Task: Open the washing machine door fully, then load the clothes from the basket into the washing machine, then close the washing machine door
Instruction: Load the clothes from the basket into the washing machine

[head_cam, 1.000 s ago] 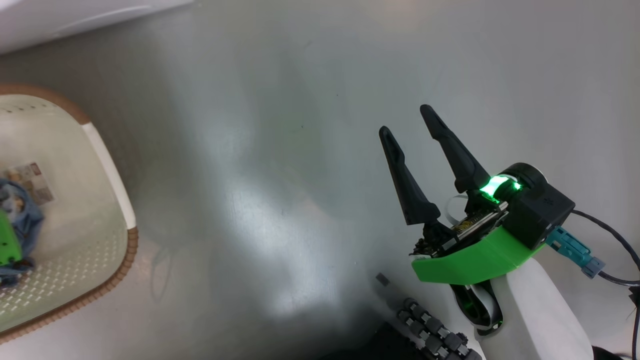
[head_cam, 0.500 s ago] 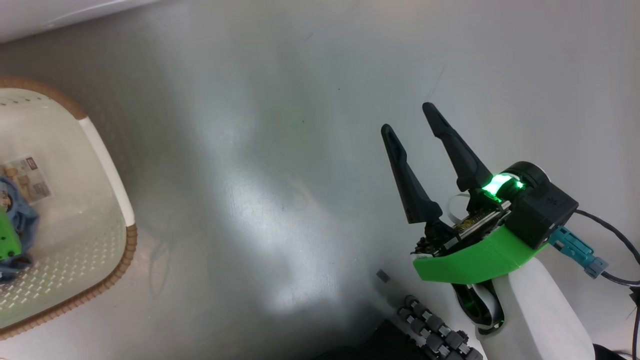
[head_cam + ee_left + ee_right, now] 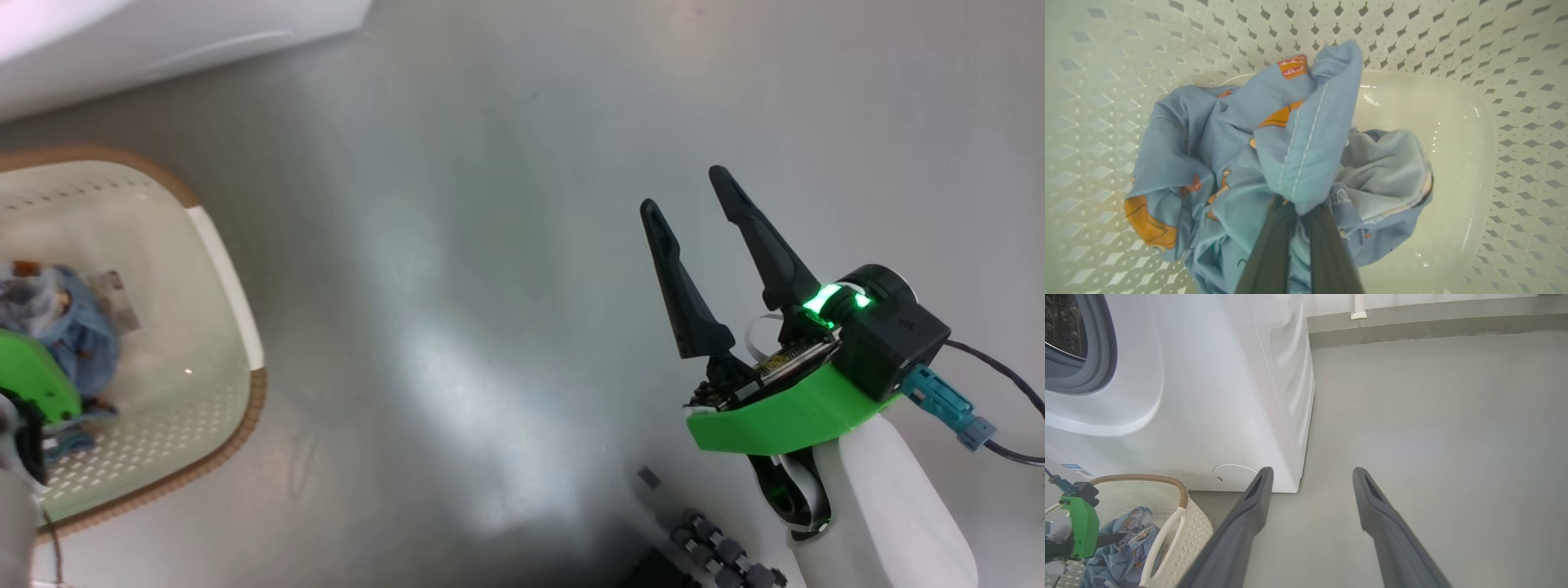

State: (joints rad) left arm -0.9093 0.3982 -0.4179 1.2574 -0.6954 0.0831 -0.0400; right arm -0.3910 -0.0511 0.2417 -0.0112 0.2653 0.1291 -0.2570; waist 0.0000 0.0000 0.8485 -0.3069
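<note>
The left hand (image 3: 1296,212) pinches a fold of the clothes (image 3: 1290,134), which bunch around its fingers inside the basket (image 3: 1453,41). The right hand (image 3: 684,188) hangs spread over the floor (image 3: 490,245), with the washer (image 3: 1208,396) ahead to its left.

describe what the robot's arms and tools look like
The right tool has two long tapered black fingers on a green bracket, beside a black boxy module glowing green, with a teal connector, dark cable and white forearm. The left tool has matching dark fingers and green bracket.
</note>
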